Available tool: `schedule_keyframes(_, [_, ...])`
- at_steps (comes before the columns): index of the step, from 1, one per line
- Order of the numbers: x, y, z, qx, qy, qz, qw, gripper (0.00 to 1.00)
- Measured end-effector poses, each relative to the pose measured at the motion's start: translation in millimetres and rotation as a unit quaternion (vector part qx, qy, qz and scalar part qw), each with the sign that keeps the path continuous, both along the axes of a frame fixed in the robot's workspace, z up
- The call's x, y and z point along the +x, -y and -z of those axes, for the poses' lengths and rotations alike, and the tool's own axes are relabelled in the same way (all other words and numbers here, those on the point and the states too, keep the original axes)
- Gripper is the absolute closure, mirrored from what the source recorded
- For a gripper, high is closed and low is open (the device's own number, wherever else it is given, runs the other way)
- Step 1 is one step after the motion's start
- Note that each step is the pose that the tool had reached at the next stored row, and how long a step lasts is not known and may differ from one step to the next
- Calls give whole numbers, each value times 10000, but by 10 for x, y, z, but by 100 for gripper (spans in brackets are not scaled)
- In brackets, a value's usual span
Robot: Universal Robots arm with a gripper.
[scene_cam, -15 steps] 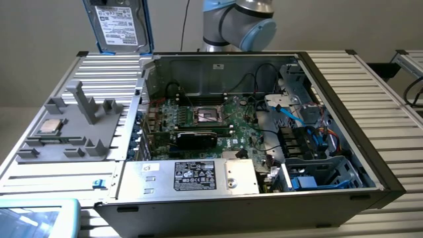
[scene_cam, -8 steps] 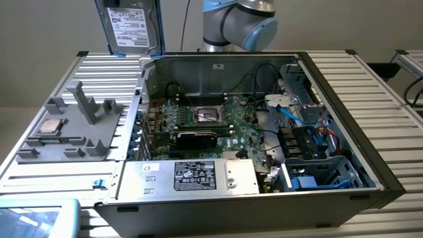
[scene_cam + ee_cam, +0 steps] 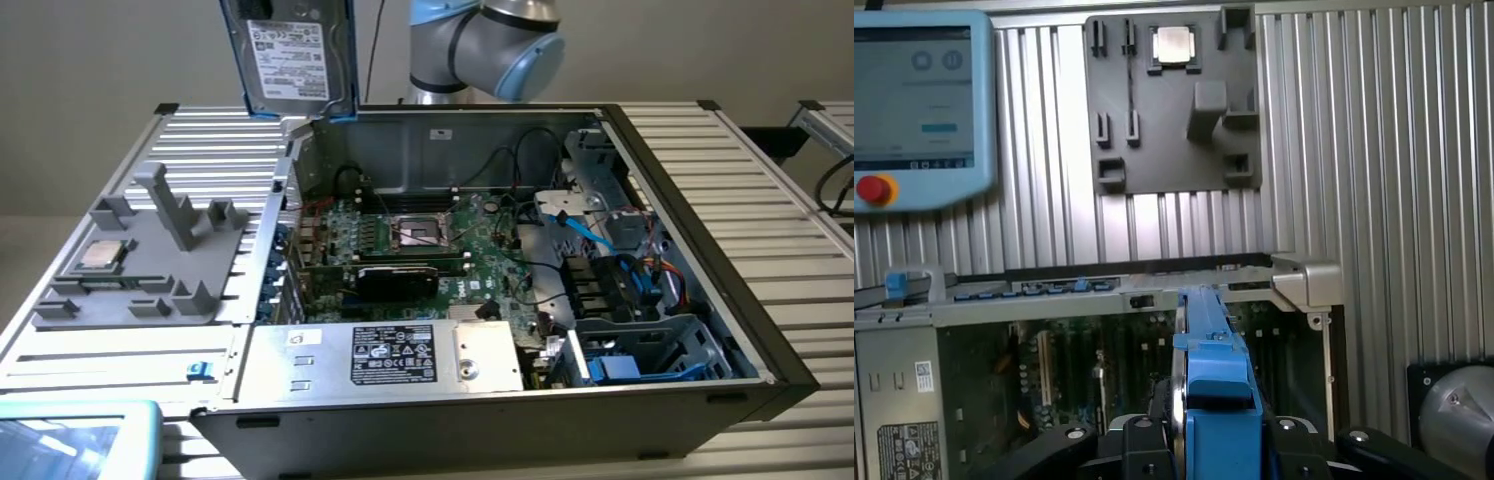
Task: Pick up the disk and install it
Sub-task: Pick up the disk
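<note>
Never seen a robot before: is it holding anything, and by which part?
Yes, the disk, hanging upright: the pincer clamps its two flat faces near one end.

disk (image 3: pixel 291 55) label illegible, silver box (image 3: pixel 304 352) label too

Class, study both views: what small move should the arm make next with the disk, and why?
Probably carry the disk sideways toward the exterior view's right, over the open case. The gripper holds it upright, on edge, above the case's far corner near the grey tray, while the grey metal bay sits at the case's near right end.
</note>
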State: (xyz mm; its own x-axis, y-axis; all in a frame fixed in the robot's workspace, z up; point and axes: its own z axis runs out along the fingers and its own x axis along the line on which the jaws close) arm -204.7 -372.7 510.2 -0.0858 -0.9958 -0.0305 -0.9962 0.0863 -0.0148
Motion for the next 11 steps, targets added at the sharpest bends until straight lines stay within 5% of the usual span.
schedule_keyframes(11, [356,241,-18,21,-9,0,10000,63])
